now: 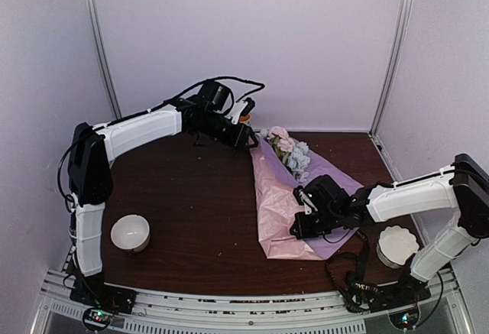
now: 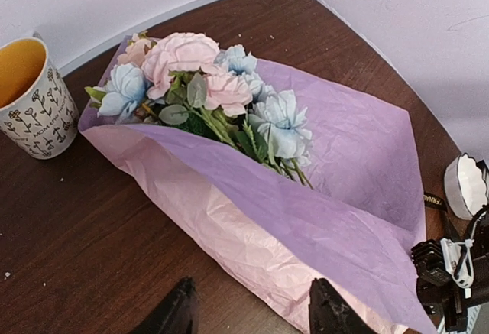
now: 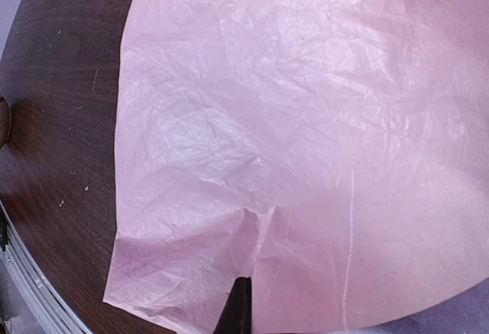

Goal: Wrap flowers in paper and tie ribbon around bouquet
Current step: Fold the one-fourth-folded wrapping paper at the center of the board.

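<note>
The flowers (image 2: 206, 82) lie on the paper (image 2: 351, 158) toward the far right of the desk (image 1: 191, 196), with their blooms pointing at the back wall and their stems covered. One side of the paper is folded across the stems, pink face up, and the lilac face lies open beyond it. My right jaws are clenched on the pink flap towards its near end, and the sheet puckers where they pinch it. My left jaws hang released by the bloom end, grasping nothing. A patterned mug (image 2: 30, 97) stands just beside the blooms. A white bowl (image 1: 130, 232) sits near left, and a fluted white dish (image 1: 397, 246) near right.
</note>
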Available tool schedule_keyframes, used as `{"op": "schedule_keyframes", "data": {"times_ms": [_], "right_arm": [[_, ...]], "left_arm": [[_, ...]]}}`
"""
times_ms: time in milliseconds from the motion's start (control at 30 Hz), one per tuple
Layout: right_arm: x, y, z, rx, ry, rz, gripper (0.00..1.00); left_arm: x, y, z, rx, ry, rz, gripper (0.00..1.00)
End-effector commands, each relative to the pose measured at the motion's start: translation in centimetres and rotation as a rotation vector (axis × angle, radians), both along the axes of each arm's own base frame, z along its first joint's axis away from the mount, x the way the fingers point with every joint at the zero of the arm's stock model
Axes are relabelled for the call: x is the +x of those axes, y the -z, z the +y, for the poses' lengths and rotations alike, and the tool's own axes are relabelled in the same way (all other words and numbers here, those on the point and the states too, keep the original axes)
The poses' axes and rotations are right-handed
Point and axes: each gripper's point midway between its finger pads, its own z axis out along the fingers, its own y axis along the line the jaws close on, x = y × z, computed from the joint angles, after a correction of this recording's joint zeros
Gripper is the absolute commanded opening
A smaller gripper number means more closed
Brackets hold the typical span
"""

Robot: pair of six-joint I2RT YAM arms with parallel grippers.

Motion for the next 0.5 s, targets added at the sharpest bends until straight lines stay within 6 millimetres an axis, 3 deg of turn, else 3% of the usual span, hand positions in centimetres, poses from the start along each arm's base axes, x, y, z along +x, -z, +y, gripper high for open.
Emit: {"op": "schedule_keyframes", "data": {"times_ms": [0,200,333,467], "right_arm": [[0.1,-0.1,0.0,0.014,0.003,0.001,0.0],[0.0,0.0,-0.1,0.0,-0.004,0.002,0.0],[0.1,-0.1,-0.1,0.001,-0.003,0.002,0.0],[0.0,0.0,0.1,0.0,-0.012,0.006,0.0]], "left_arm": [[0.0,-0.4,0.2,-0.008,0.013,-0.021,0.48],[-1.8,-0.4,-0.9,-0.07,0.101,0.025,0.46],[-2.3,1.3,-1.0,-0.019,0.126,-0.003,0.46],[-4.0,2.8,-4.5,-0.051,0.205,-0.007,0.49]]}}
